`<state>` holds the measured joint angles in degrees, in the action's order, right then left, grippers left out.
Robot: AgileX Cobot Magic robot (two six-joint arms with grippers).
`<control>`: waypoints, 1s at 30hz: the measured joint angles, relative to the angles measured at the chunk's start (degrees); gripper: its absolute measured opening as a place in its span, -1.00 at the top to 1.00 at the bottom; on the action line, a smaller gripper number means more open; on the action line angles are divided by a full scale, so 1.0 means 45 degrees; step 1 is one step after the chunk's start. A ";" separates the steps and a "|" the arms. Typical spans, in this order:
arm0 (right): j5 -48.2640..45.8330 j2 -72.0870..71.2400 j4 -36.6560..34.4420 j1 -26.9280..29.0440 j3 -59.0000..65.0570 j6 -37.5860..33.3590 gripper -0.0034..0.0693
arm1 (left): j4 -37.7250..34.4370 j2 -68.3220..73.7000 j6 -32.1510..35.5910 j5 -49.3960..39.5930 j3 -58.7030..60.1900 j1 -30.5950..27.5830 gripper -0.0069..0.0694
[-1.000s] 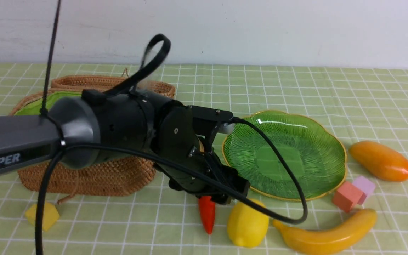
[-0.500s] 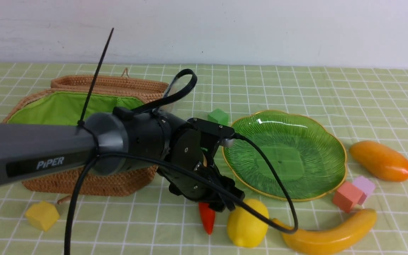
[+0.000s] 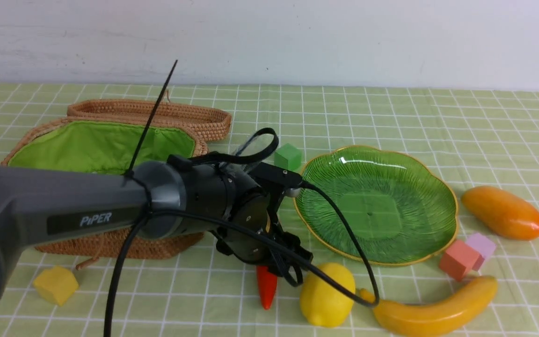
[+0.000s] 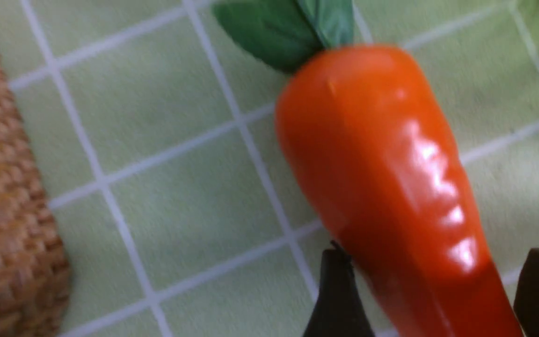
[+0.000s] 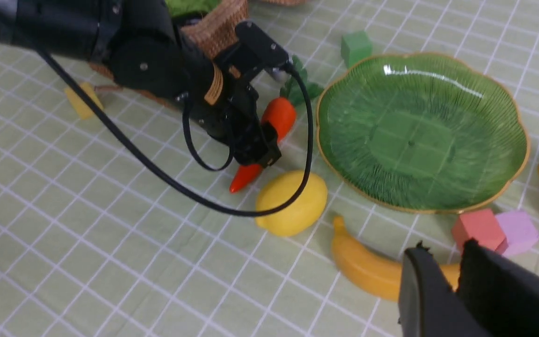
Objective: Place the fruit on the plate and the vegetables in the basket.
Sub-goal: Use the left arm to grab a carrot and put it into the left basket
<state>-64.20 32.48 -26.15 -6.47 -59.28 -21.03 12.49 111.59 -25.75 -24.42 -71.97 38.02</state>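
Note:
The orange carrot (image 3: 266, 290) with green leaves lies on the cloth between the basket (image 3: 110, 245) and the lemon (image 3: 327, 295). My left gripper (image 3: 290, 271) is down over it and open. Its fingers (image 4: 335, 295) straddle the narrow half of the carrot (image 4: 382, 164), with a gap showing on one side. The green plate (image 3: 377, 206) holds nothing. The banana (image 3: 433, 309) lies in front of the plate and the mango (image 3: 503, 213) to its right. My right gripper (image 5: 445, 248) hangs part open and empty above the banana (image 5: 363, 267).
The basket's lid lies open behind it, showing green lining (image 3: 87, 145). A green cube (image 3: 288, 157) sits behind the left wrist. A yellow cube (image 3: 56, 284) is front left. A red cube (image 3: 459, 260) and a lilac cube (image 3: 482, 244) sit by the plate's front right rim.
The left arm has dropped lower and reached further in, bringing its open fingers down round the carrot. More of the basket lining and the green cube now show.

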 joint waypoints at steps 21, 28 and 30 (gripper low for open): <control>0.0261 0.0000 -0.0336 0.0000 0.0000 -0.0206 0.55 | 0.0523 -0.0138 -0.0374 -0.1221 -0.0279 0.0000 0.02; 0.0407 0.0000 -0.0717 0.0000 0.0000 -0.0650 0.55 | 0.0502 -0.2497 -0.0219 -0.2638 -0.0304 0.0000 0.02; 0.0441 0.0000 -0.0891 0.0000 0.0000 -0.0778 0.55 | 0.0437 -0.2978 -0.0113 -0.2672 -0.0304 0.0000 0.02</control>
<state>-62.22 32.48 -30.16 -6.47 -59.28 -24.53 14.45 98.20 -26.26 -36.45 -73.34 38.02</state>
